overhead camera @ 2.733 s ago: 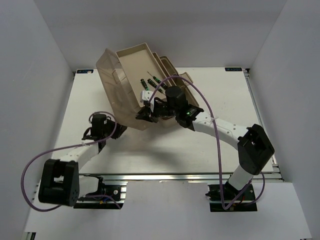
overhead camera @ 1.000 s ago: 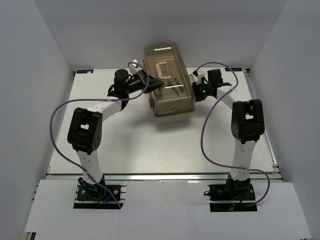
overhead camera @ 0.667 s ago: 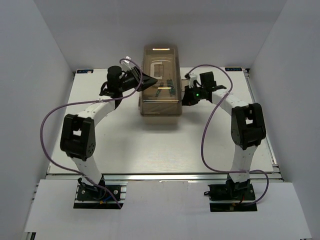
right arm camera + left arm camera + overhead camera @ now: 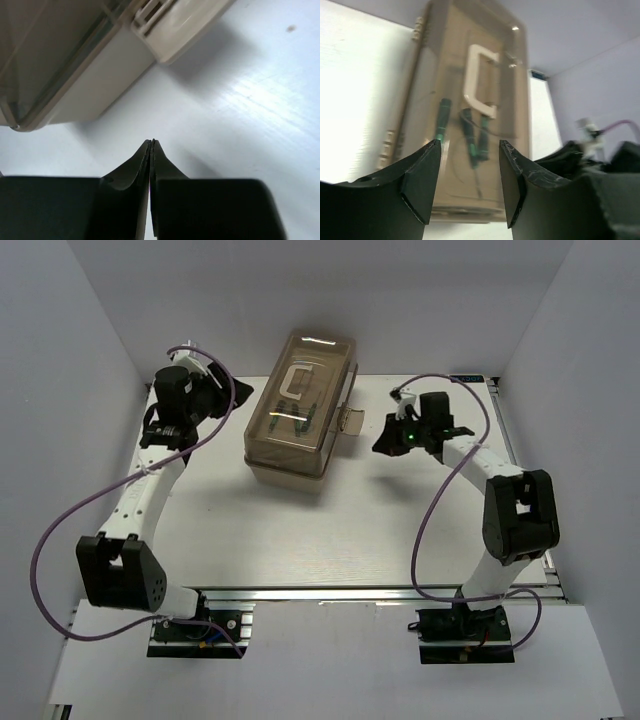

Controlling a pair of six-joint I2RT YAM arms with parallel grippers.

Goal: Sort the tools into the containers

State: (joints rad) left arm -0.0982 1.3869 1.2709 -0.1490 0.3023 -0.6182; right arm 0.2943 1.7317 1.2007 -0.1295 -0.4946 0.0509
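On the table, brown-lidded beige toolbox; left gripper spread, right gripper closed.

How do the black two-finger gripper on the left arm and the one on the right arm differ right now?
The left gripper has its jaws apart; the right gripper has them pressed together. The left gripper faces the translucent brown lid of the beige plastic toolbox; the right gripper sits low beside the toolbox wall, over the white table. Both are empty and clear of the toolbox.
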